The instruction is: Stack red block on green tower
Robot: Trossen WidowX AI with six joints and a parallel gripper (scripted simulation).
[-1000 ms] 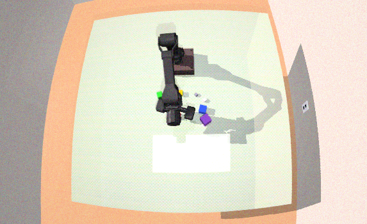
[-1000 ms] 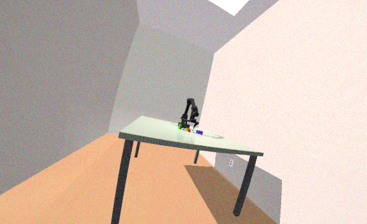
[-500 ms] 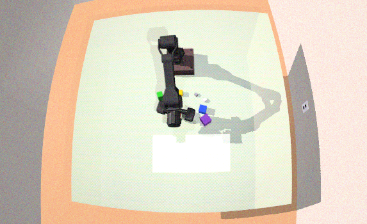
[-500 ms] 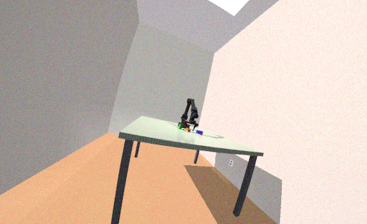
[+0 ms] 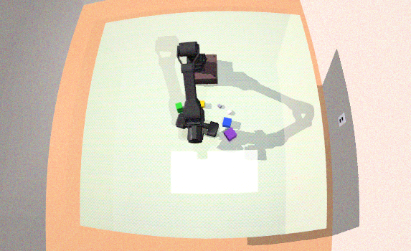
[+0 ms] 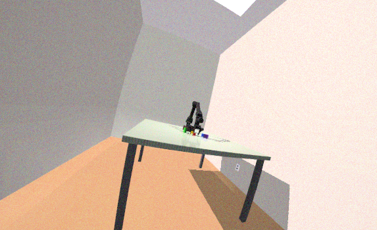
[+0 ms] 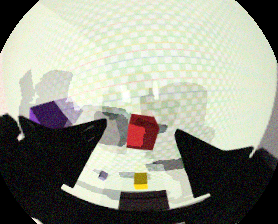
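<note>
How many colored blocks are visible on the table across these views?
5. In the top view, green left of the arm, yellow at its right edge, blue and purple further right. Red shows tiny in the exterior view and in the wrist view, between the open gripper fingers. Others may be hidden.

We observe a matte black, slender, multi-link arm (image 5: 190,86) with rounded cylindrical joint housings, mounted on a dark maroon square base plate (image 5: 209,69). The black parallel-jaw gripper (image 7: 139,137) shows two broad, dark fingers tapering to points. We discern no markings, cables or screws.
</note>
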